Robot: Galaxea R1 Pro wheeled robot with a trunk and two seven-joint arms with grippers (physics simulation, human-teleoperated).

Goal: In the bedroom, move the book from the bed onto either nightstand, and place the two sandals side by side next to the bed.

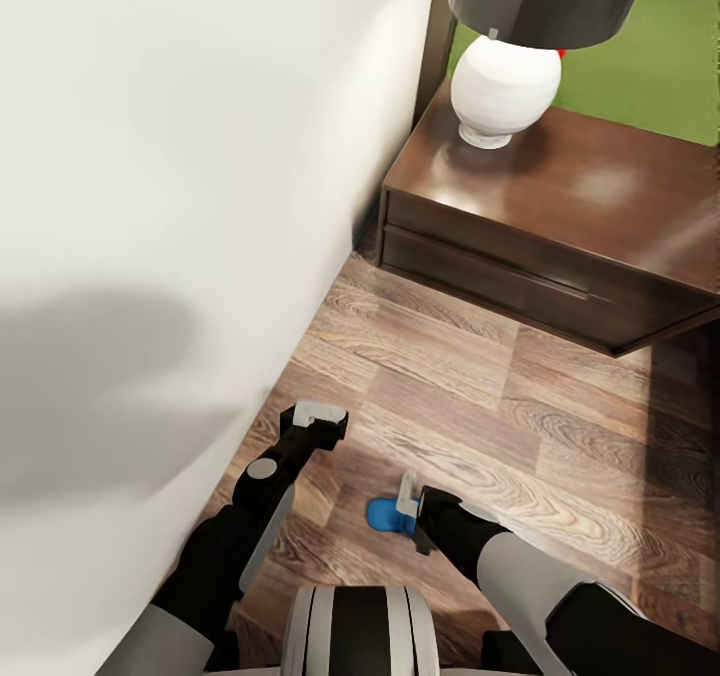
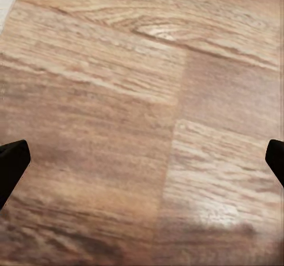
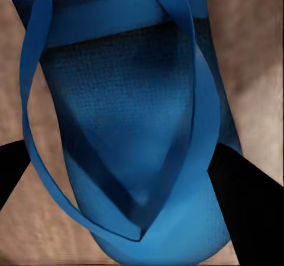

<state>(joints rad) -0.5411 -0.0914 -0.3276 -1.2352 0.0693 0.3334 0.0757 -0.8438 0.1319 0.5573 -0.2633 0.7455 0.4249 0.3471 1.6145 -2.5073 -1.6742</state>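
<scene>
Sandal in the right claw, low over the floor near the wall.

Right claw [image 1: 412,516] pinches a bright blue flip-flop sandal [image 3: 133,124] at its toe end, one dark finger on each side of the sole, just above the wood-plank floor [image 1: 480,406]. Left claw [image 1: 318,418] hangs spread and empty over the planks, close to the light grey-white wall. Beyond them stands the dark brown glossy wooden nightstand [image 1: 560,246], against the wall, bearing a lamp with black shade and white base [image 1: 505,81]. No brand, label or writing can be read on anything.
</scene>
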